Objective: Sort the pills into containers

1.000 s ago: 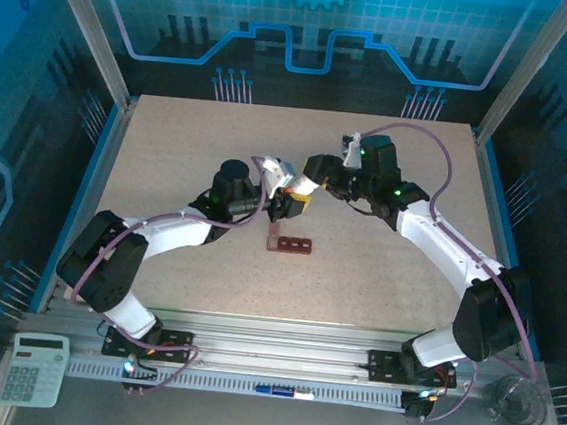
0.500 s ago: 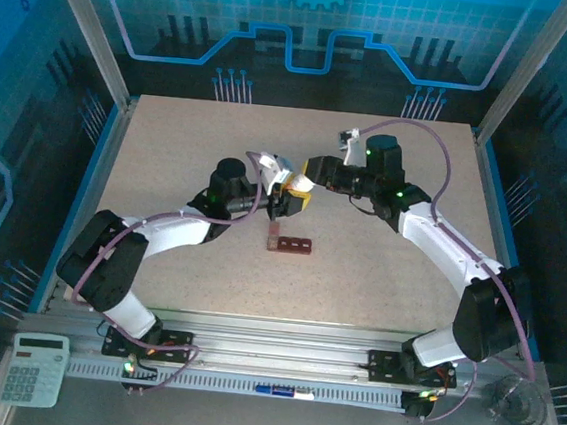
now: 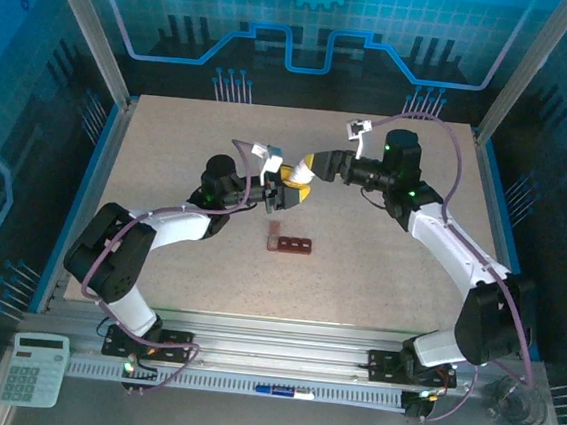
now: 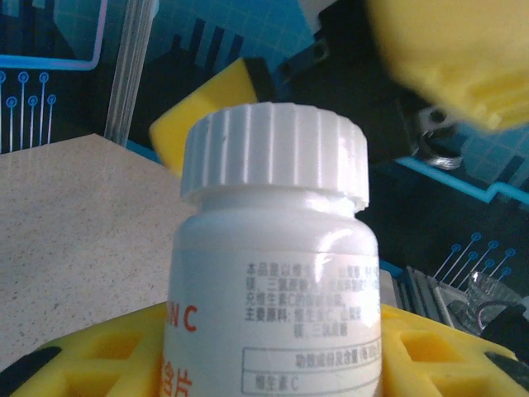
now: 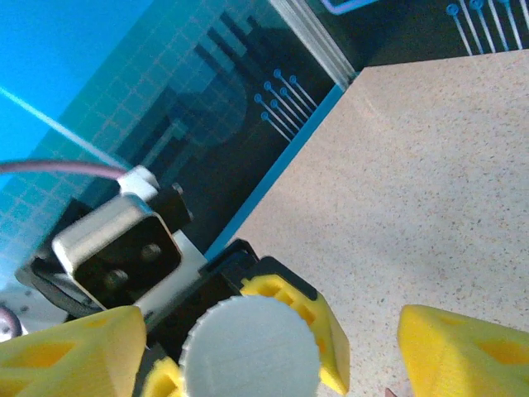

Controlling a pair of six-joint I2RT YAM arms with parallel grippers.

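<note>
**Two robot arms meet at a white bottle, pill strip lying on the table below**

Seen from above, both arms reach toward the middle of a speckled beige table point(image 3: 170, 141). The left gripper point(image 3: 283, 192) holds a white bottle point(image 3: 292, 179) off the surface, its yellow fingers closed on the bottle's body. The left wrist camera shows the bottle point(image 4: 277, 281) close up. It stands upright between the two yellow pads point(image 4: 83, 356), with a ribbed white cap point(image 4: 275, 153) and a label printed in small dark characters and some orange lettering.

The right gripper point(image 3: 306, 165) comes in from the other side, at the cap end of the bottle. Its jaws are apart. In the right wrist view its yellow fingers point(image 5: 70, 351) sit on either side of the round cap point(image 5: 250, 347), with a gap on each side and no contact.

The containers point(image 3: 290, 243), a small dark reddish-brown strip of compartments, lie flat on the table. They are just nearer the arm bases than the two grippers, and neither gripper touches them.

A calculator point(image 3: 32, 367) rests on the frame at the near left corner.
</note>
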